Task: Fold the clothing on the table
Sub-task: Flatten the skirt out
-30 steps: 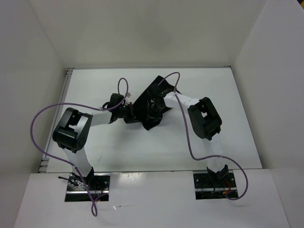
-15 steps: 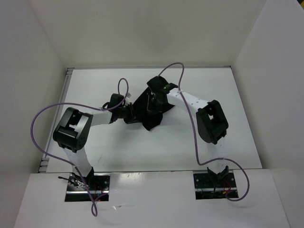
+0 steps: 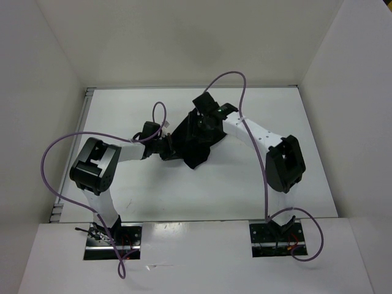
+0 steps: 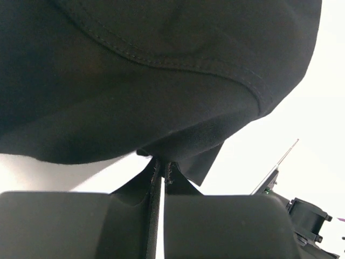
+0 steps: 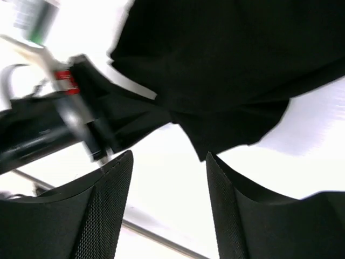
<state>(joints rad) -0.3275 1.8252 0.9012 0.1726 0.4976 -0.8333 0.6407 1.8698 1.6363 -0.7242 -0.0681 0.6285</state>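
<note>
The black clothing [image 3: 195, 147] lies bunched in a small heap in the middle of the white table [image 3: 275, 184]. My left gripper [image 3: 168, 147] sits at the heap's left edge. The left wrist view shows it shut [image 4: 160, 165] on a fold of the clothing [image 4: 151, 70], which fills the view above the tips. My right gripper [image 3: 202, 122] hovers over the heap's far right part. In the right wrist view it stands open [image 5: 170, 159] with only bare table between its fingers, and the clothing [image 5: 232, 65] hangs just beyond them.
White walls [image 3: 37, 92] close in the table on three sides. Purple cables [image 3: 52, 153] loop off both arms. The right arm's elbow [image 3: 283, 162] stands over the table's right part. The left arm's wrist [image 5: 54, 124] shows close by in the right wrist view.
The right gripper has let go of the clothing, opened and drawn back toward the far side. Its elbow swung right and nearer. The left gripper kept its grip and place.
</note>
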